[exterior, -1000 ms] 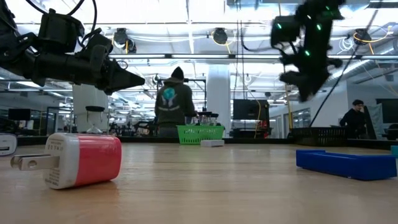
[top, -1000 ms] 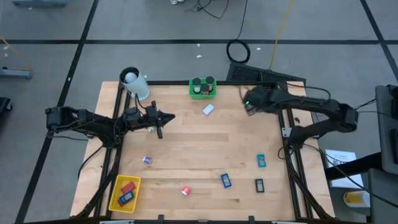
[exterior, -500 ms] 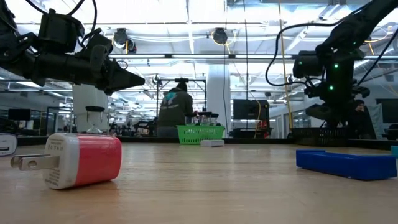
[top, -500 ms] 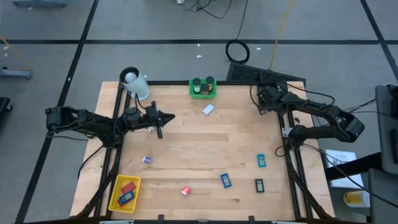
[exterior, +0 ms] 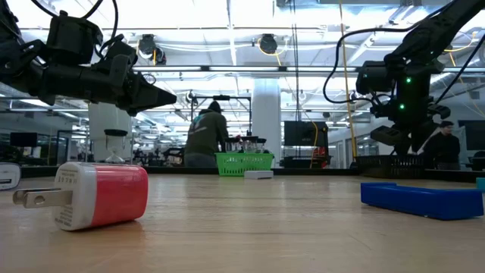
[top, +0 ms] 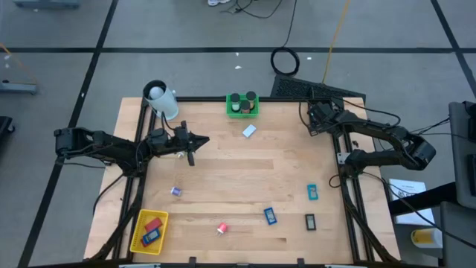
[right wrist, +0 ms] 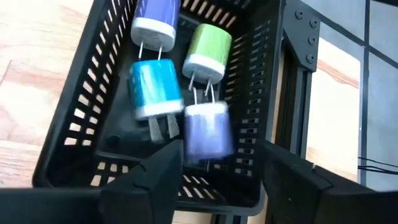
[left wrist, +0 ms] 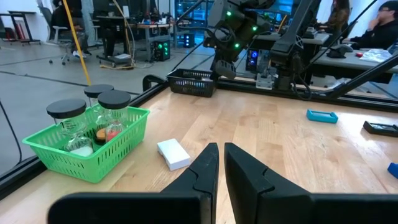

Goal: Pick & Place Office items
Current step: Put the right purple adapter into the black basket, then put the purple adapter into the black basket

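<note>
The right gripper (right wrist: 211, 180) hangs with its fingers spread and empty over the black basket (right wrist: 93, 99) at the table's far right corner, where four plug adapters lie: a blue one (right wrist: 151, 87), a green one (right wrist: 209, 50), a purple one (right wrist: 155, 15) and a pale violet one (right wrist: 208, 130). The left gripper (left wrist: 218, 163), fingers pressed together and holding nothing, hovers at the far left, pointing toward the white block (left wrist: 173, 153) beside the green basket (left wrist: 93, 146). A red adapter (exterior: 98, 195) lies near the front edge.
</note>
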`<action>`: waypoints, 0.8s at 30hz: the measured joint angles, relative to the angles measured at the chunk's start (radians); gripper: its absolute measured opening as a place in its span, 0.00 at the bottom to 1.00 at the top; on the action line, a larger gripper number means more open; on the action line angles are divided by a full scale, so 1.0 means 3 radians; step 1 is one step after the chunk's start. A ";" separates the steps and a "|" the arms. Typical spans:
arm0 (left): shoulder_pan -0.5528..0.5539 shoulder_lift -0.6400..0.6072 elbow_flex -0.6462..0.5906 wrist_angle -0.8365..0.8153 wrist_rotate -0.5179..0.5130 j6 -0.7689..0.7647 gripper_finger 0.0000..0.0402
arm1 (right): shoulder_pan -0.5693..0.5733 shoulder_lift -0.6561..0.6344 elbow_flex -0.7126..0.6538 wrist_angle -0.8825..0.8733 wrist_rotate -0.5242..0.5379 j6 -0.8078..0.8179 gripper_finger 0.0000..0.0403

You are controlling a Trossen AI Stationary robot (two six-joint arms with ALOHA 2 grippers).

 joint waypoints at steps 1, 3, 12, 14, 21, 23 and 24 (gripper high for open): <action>0.0000 0.0000 0.0000 0.0000 0.0000 0.0000 0.09 | 0.0011 0.0000 0.0000 0.0000 0.0009 0.0000 0.51; 0.0000 0.0000 0.0000 0.0001 0.0000 0.0007 0.09 | 0.0024 -0.0020 0.0000 -0.0003 0.0023 -0.0009 0.54; 0.0000 0.0000 0.0000 0.0006 0.0000 -0.0081 0.09 | 0.0256 -0.0659 0.0014 -0.0005 0.0279 -0.0013 0.50; 0.0000 0.0000 0.0000 0.0011 0.0000 -0.0112 0.09 | 0.0371 -0.0832 0.0014 0.0039 0.0273 -0.0011 0.45; -0.0039 0.0009 0.0283 -0.0068 0.0133 -0.0453 0.09 | 0.1016 -0.1154 -0.0507 0.1190 0.0245 -0.0161 0.21; -0.0092 0.0011 0.0427 -0.0313 0.0235 -0.0488 0.09 | 0.1175 -0.1170 -0.0793 0.1859 0.0141 -0.0310 0.15; -0.0126 0.0012 0.0516 -0.0469 0.0261 -0.0489 0.09 | 0.1240 -0.1170 -0.0939 0.2223 0.0049 -0.0418 0.12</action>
